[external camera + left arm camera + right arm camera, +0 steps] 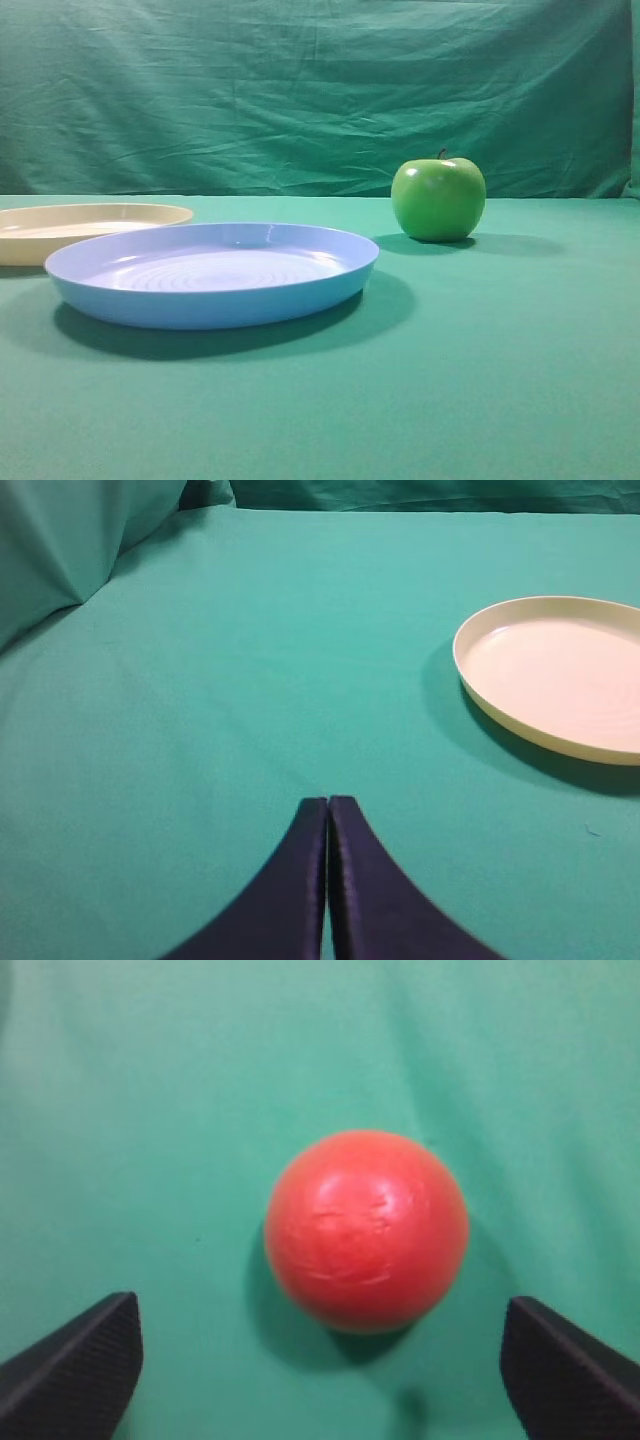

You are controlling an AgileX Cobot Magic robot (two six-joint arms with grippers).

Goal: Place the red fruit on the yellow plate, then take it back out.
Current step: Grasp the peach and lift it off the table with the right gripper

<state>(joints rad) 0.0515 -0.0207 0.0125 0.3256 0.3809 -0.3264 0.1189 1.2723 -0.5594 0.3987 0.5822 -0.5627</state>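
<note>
The red fruit (366,1230) is being seen lying on the green cloth (150,1110) just ahead of the right gripper (320,1360), centred between its widely spread fingers and untouched, while the left gripper (328,805) is being held pressed together, with the yellow plate (560,680) ahead to its right.

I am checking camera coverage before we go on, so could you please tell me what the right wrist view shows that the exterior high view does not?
Only the right wrist view shows the red fruit, lying on the cloth between the wide-apart fingers of the right gripper, which do not touch it. Of the two, only the exterior high view shows the yellow plate, the blue plate in front of it, both bare, and the green apple standing apart on the right. Both share the green tablecloth.
</note>
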